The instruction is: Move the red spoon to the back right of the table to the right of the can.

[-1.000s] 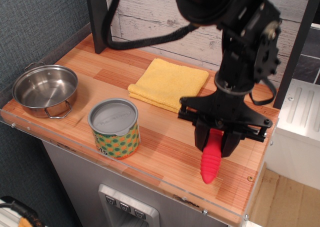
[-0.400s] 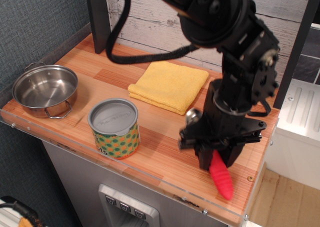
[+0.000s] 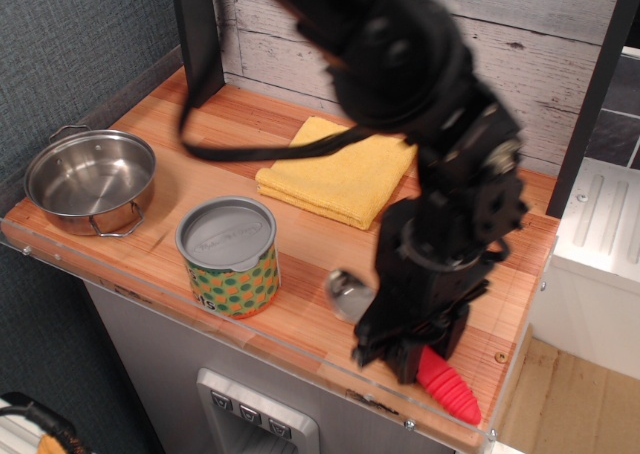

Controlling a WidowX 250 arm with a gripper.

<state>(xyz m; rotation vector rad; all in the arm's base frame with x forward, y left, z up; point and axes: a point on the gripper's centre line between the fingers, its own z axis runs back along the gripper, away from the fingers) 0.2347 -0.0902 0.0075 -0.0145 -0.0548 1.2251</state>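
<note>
The red spoon (image 3: 440,374), silver-bowled with a ribbed red plastic handle, is pinched at its handle by the black gripper (image 3: 415,349) near the front right corner of the orange-brown plank table (image 3: 300,324). The carrying step appears in hand. Next, it must be placed to the right of the yellow dotted can (image 3: 228,256) with a grey lid.

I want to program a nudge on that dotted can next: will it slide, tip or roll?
The can stands upright on its flat base and looks short and wide, so it will likely slide rather than tip. Standing so, it should not roll. The plank table looks smooth; its weight, full or empty, cannot be told.
</note>
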